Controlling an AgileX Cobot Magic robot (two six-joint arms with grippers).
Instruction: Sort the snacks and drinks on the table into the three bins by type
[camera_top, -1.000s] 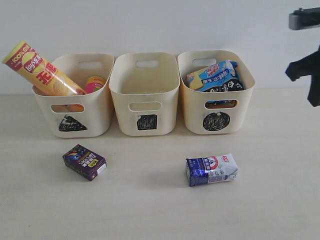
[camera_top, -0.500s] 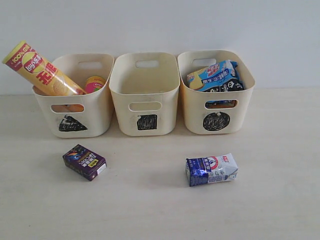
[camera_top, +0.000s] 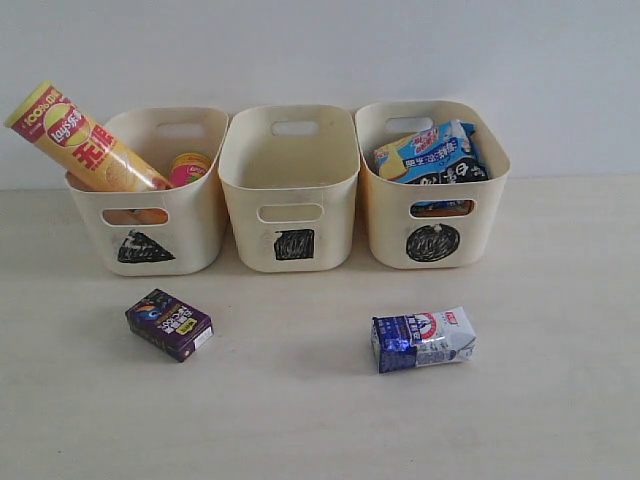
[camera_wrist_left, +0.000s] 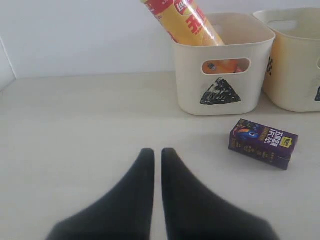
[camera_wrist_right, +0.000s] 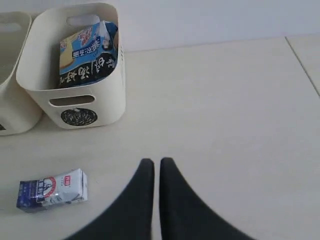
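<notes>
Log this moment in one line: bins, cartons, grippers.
triangle bin: yellow tube, pink tube | circle bin: blue bag | purple carton, blue-white carton: on table | left gripper, right gripper: shut, empty

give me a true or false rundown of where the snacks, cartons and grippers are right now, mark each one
1. The square bin shows nothing inside. True.
2. The dark purple carton is in the triangle bin. False: it lies on the table in front of that bin.
3. The yellow-orange chip tube leans out of the triangle bin. True.
4. Both grippers are open. False: the left gripper and the right gripper are shut, holding nothing.
5. The blue and white carton stands upright. False: it lies on its side in front of the circle bin.
6. The blue-black-white bag is in the circle bin. True.
</notes>
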